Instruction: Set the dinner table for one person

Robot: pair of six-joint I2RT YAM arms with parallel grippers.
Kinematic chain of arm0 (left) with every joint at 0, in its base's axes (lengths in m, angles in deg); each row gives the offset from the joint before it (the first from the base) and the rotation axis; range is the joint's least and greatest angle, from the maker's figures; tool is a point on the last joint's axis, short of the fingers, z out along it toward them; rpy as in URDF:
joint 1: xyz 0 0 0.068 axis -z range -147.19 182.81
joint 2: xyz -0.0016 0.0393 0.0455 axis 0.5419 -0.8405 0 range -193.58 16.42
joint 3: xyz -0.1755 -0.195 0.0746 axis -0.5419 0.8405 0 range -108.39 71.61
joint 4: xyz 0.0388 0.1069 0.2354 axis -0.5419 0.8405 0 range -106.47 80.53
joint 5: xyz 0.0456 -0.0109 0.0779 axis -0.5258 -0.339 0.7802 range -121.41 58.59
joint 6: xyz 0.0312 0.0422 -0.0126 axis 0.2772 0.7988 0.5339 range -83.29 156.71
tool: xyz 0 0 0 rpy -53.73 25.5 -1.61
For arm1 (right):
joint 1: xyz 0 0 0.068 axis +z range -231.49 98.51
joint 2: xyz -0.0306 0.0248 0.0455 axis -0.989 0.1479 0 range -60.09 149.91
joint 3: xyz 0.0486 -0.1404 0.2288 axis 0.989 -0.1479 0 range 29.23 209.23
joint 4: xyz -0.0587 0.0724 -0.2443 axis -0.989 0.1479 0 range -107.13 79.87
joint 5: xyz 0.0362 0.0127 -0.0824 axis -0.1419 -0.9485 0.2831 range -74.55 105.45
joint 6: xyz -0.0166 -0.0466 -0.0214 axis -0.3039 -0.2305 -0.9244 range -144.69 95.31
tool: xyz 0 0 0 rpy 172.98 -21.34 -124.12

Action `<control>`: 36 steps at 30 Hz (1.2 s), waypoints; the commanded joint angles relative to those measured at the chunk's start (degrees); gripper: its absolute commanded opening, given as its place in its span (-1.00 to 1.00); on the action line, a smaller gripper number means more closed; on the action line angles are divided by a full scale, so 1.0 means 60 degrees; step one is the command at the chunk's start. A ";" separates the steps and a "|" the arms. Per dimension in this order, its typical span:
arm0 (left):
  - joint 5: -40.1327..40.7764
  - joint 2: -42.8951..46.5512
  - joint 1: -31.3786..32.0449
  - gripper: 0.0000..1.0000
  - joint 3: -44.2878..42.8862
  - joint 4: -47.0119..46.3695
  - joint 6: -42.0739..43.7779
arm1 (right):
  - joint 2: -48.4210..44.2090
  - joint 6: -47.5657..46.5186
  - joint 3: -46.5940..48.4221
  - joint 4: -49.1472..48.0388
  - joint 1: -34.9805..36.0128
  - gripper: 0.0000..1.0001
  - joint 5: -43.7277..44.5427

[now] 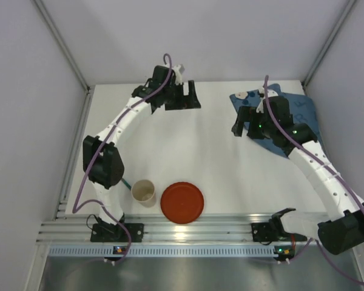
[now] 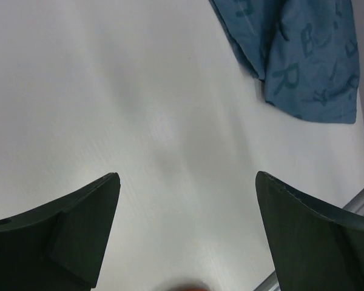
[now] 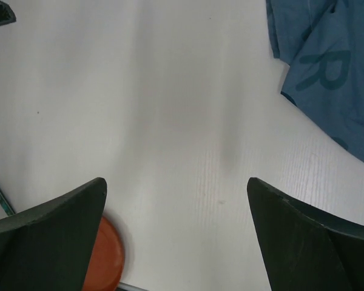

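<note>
The dinner table (image 1: 218,160) is a white tabletop with a ribbed rail (image 1: 200,228) along its near edge. A red plate (image 1: 182,202) and a beige cup (image 1: 144,192) stand near that rail. A crumpled blue placemat (image 1: 297,115) printed with letters lies at the far right. My left gripper (image 1: 183,100) hovers open over bare table at the far middle, nothing between its fingers (image 2: 79,230). My right gripper (image 1: 246,127) is open beside the placemat's left edge. In the right wrist view the right gripper (image 3: 176,180) frames bare table, with the plate (image 3: 106,254) by its left finger.
A thin teal stick (image 1: 127,180) lies left of the cup and shows again as a teal stick (image 3: 0,195) in the right wrist view. Grey walls close the table on three sides. The placemat (image 2: 303,54) fills the upper right of the left wrist view.
</note>
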State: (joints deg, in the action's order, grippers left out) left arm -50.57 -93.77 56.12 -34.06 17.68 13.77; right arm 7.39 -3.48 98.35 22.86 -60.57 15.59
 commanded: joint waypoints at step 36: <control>-0.0030 -0.8762 0.3322 0.97 -0.5577 -0.5558 -0.7438 | -0.3849 0.1665 0.0227 0.6357 -0.0485 0.99 0.3184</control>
State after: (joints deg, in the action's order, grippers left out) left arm -50.22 -141.75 74.94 -65.88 -13.62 -22.36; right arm -15.01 5.68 97.08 56.78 -62.93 32.47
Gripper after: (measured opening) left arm 0.983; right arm 0.996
